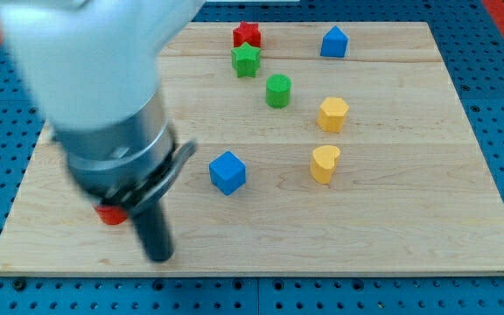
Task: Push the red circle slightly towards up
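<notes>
No readable text, labels, brands or numbers anywhere: not on blocks, wooden board point(392, 227) or arm housing point(86, 61).

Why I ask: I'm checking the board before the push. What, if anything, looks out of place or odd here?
Nothing looks damaged or toppled. The only oddity: the red circle sits alone at the view's bottom left, mostly hidden behind the arm, with my tip just to its right and slightly below. The other blocks stand upright on the wooden board.

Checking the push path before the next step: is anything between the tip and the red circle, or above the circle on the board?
Nothing visible stands in the way. My tip sits just to the view's lower right of the red circle, which the arm mostly hides. Toward the view's top the arm covers the wooden board, so that stretch cannot be checked.
</notes>
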`<state>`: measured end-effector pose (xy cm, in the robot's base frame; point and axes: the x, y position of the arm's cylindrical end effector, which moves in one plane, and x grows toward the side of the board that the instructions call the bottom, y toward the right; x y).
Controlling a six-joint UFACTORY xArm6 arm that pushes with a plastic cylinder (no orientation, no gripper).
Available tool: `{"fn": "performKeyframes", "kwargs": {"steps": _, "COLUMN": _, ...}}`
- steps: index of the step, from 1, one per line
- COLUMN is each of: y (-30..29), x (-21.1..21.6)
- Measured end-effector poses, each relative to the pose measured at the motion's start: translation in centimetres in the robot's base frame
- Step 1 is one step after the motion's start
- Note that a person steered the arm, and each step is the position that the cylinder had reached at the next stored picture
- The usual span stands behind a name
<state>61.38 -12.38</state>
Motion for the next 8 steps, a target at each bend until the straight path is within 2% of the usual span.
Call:
{"fn": "performKeyframes", "kwargs": {"steps": 1, "y": -8.7, "x": -0.2}}
{"fn": "performKeyframes", "kwargs": {"steps": 2, "y": -9.2, "x": -4.4}}
{"fn": "performKeyframes", "kwargs": {"steps": 4, "y": -7.0, "x": -9.2}}
{"fn": "performKeyframes", "kwargs": {"steps": 5, "y": -6.6, "x": -5.5}}
{"fn": "performKeyframes", "kwargs": {"steps": 6, "y": -3.6, "x": -4.8}}
{"fn": "performKeyframes", "kwargs": {"steps": 7, "y": -3.6, "x": -10.0}}
{"fn": "performKeyframes", "kwargs": {"steps": 8, "y": -3.2, "x": -9.5}}
